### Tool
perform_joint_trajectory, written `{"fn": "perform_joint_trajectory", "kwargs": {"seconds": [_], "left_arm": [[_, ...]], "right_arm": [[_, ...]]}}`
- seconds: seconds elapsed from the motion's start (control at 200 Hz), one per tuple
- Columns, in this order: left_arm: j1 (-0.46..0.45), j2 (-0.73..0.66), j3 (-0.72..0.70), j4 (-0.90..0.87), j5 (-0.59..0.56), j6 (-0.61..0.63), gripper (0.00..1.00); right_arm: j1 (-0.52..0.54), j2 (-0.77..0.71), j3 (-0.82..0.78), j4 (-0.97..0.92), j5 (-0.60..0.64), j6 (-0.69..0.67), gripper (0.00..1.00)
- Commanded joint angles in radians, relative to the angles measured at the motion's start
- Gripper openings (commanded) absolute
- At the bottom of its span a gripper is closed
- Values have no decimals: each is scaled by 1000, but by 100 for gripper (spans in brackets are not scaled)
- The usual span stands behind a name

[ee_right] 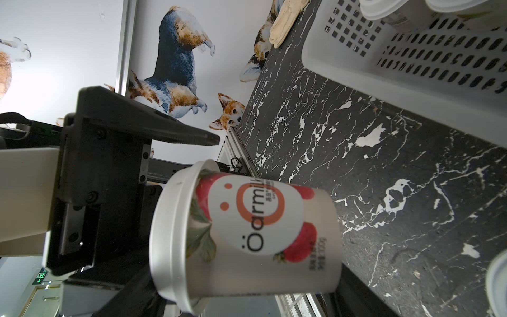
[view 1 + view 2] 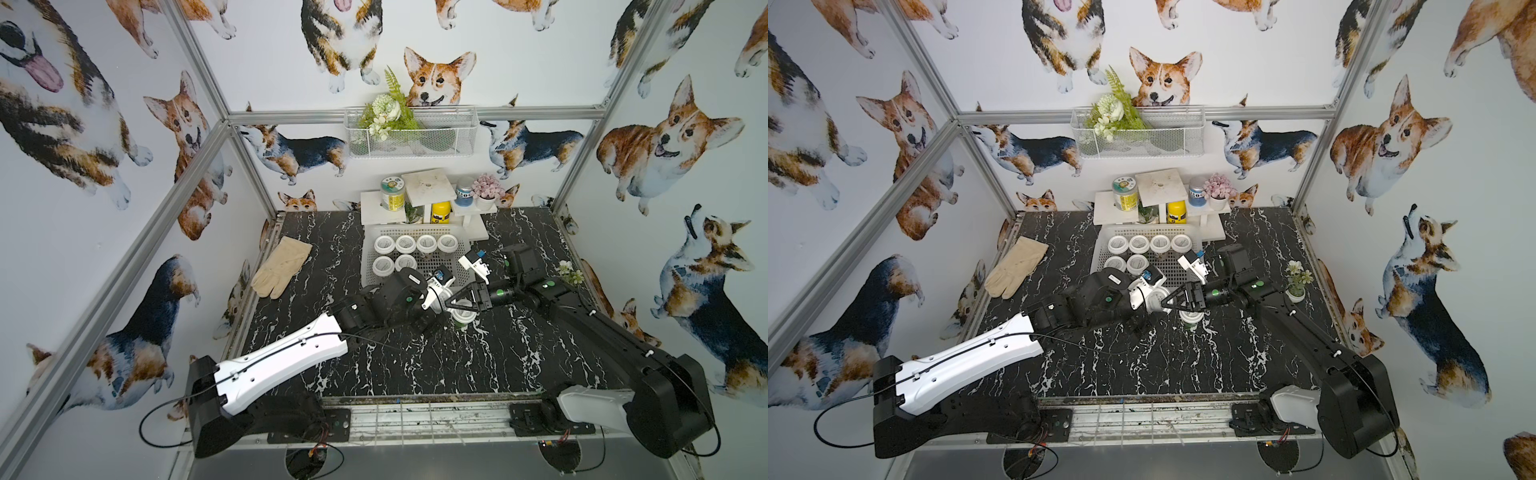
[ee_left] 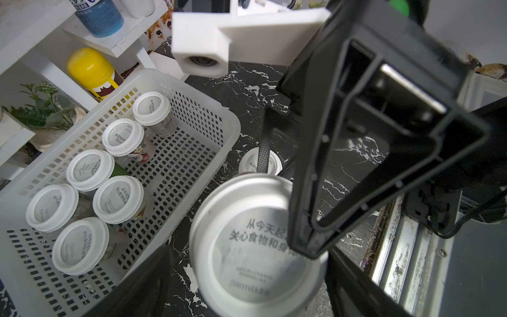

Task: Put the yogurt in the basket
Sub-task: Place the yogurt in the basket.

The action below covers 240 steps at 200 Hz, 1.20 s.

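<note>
When read upward from the bottom edge of both top views, shows two arms, the left arm white from the lower left and the right arm black from the lower right, meeting over the black marble table. Finds the left gripper pointing down with jaws spread wide astride one held cup; in the right wrist view leaves a clear gap between one of its fingers and the lid's rim. Has the right gripper closed on the held cup from above and below, one finger across the white lid, the other lower with its tip hidden. Carries it upright, off the table, at bottom centre of the left wrist frame, just outside the near rim of the basket. Puts one table cup upright just right of centre, beneath the right gripper. Counts six cups inside the basket at upper centre: four along the far wall, two before them on the left. Makes eight alike. Places one cream glove at the table's left edge and one small flower pot at its right. Behind the basket, sets one white stand bearing one green-yellow jar, one yellow bottle, one blue jar and one pink-flowered pot. Highest, hangs one wire basket on the back wall.
</note>
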Motion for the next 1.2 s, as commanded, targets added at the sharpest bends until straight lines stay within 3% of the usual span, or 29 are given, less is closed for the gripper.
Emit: {"fn": "perform_joint_trajectory", "kwargs": {"seconds": [0.0,0.13,0.29,0.495,0.821,1.196], "left_arm": [[6,5,2,23,4,4,95],[10,8,3,30,15,4,97],[13,4,0,42,33,3,81],[19,5,1,44,55,-2,74],[58,5,7,51,75,2,72],[152,60,44,76,104,46,73]], "right_arm": [[2,-11,-4,54,-54,22,88],[3,-16,-8,63,-63,29,89],[3,-19,-12,68,-62,32,90],[3,-17,-13,77,-66,38,90],[3,-19,-12,112,-48,67,100],[-11,-14,-28,144,40,83,99]]}}
